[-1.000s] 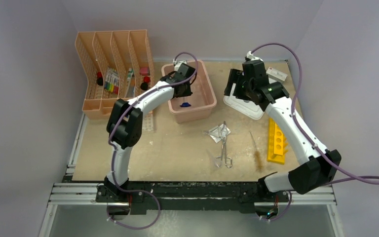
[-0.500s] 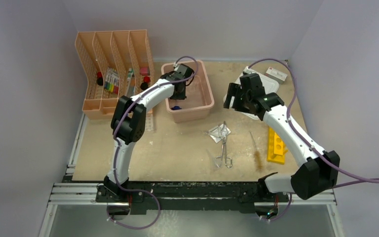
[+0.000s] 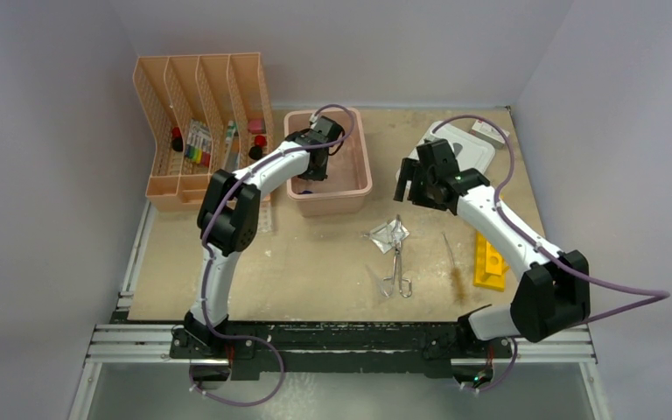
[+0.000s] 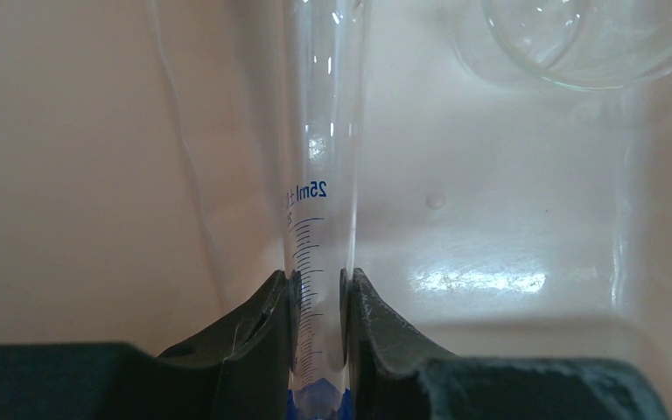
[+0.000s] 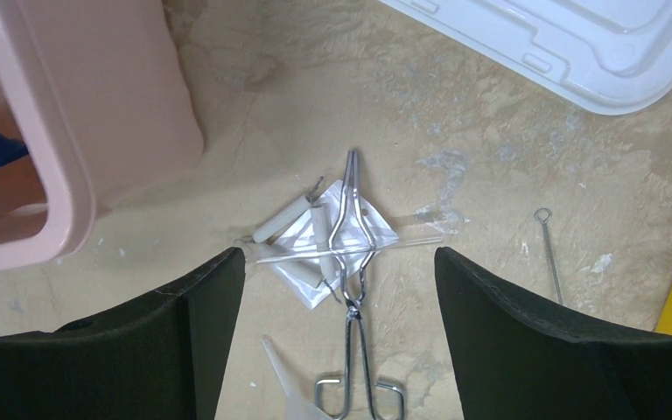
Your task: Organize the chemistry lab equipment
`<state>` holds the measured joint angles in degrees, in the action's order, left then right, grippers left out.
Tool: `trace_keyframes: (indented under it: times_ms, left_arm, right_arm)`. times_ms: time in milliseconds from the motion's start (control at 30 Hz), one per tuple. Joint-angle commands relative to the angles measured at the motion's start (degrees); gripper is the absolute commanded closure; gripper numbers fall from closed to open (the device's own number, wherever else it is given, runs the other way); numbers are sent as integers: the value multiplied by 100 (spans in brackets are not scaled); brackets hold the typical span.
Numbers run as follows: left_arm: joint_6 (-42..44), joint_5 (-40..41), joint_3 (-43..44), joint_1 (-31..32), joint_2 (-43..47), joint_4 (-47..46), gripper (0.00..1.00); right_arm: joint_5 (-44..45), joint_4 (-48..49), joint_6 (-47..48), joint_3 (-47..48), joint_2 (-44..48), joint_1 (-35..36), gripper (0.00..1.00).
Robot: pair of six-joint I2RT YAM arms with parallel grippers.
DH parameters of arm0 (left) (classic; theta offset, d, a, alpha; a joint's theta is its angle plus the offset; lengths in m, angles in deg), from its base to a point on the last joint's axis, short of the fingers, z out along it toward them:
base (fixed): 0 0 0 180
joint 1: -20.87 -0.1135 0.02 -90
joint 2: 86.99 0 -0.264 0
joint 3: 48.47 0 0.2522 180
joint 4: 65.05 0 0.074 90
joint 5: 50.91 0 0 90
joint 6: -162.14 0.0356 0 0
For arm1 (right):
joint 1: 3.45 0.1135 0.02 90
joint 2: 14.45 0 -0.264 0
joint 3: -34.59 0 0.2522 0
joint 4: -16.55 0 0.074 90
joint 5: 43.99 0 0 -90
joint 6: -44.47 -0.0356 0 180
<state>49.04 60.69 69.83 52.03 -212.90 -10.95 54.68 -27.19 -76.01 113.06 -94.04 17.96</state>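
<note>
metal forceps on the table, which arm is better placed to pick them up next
Right. The right fingers stand open above the metal forceps, framing them in the wrist view. The left fingers are shut on a clear graduated tube inside the pink rectangular bin.

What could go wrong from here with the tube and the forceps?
The left end effector pinches the blue-capped tube inside the pink bin; it might slip or knock the clear dish. Under the open right end effector, the forceps overlap a thin rod and small bag, so grabbing could drag those.
</note>
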Motion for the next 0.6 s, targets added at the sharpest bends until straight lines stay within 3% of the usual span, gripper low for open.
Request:
trace_keyframes:
  times_ms: [0, 200, 367, 567]
  left_arm:
    - [-389, 351, -8, -31, 80, -112, 78]
    - [-400, 412, 63, -32, 215, -133, 63]
    - [-291, 396, 129, -31, 443, -99, 58]
    - [-231, 159, 207, -31, 976, -106, 56]
  right_arm:
    - [372, 111, -136, 18, -73, -4, 20]
    - [364, 364, -181, -270, -84, -1, 24]
    - [329, 264, -136, -362, -223, -4, 25]
    - [-88, 864, 815, -686, -189, -5, 26]
